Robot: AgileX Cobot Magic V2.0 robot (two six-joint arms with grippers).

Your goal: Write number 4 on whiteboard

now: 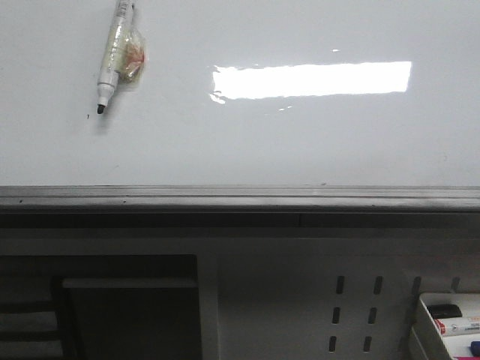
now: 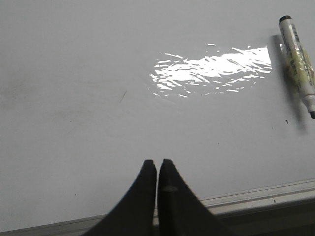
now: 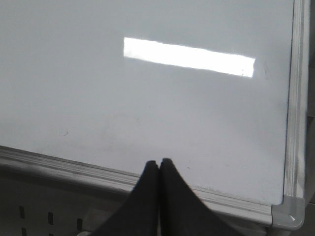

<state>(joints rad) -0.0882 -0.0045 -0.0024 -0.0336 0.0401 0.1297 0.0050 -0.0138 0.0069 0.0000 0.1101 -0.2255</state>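
Note:
The whiteboard (image 1: 247,150) is a glossy white board with a grey metal frame, and it reflects a bright rectangular light. No number 4 shows on it. An uncapped white marker (image 1: 112,56) with a black tip lies on the board at the far left; it also shows as the marker (image 2: 297,64) in the left wrist view. My left gripper (image 2: 157,162) is shut and empty above the board's near edge, well apart from the marker. Over the whiteboard (image 3: 147,108), by the frame's near edge, my right gripper (image 3: 159,161) is shut too, holding nothing. Neither gripper shows in the front view.
A tiny dark speck (image 1: 88,116) sits beside the marker tip. Below the board's frame is a grey perforated panel (image 1: 352,315). A white tray (image 1: 450,322) with spare markers stands at the lower right. The board's corner (image 3: 288,216) lies close to my right gripper.

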